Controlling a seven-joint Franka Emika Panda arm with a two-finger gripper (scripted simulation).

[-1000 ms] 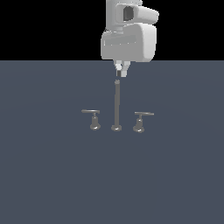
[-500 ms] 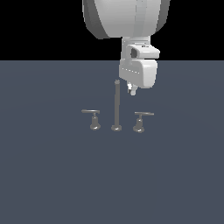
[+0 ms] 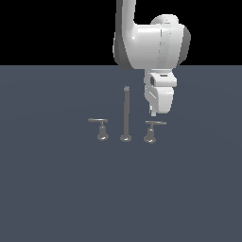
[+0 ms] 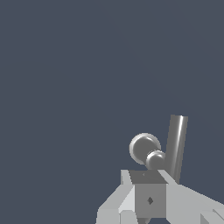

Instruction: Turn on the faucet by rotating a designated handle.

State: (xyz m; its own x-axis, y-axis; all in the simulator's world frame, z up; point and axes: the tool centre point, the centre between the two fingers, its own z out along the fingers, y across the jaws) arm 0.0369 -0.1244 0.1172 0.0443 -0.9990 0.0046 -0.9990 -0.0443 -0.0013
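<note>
The faucet stands mid-floor in the exterior view: a tall thin spout rod (image 3: 125,113) between two short handles. The designated handle (image 3: 151,130) is on the exterior view's right, its flat lever overhanging rightward. The twin handle (image 3: 99,129) stands on the left. My gripper (image 3: 153,113) hangs just above the designated handle's lever, fingers together and holding nothing. In the wrist view the gripper (image 4: 148,199) sits right by the handle's round base (image 4: 141,146), with the handle's lever (image 4: 176,144) beside it.
Plain dark grey floor (image 3: 56,189) spreads all around the faucet. The white arm (image 3: 151,42) comes down from above, on the spout's right in the exterior view.
The gripper has moved from above the spout rod toward the exterior view's right and come down to just over the designated handle's lever. The faucet parts have not moved.
</note>
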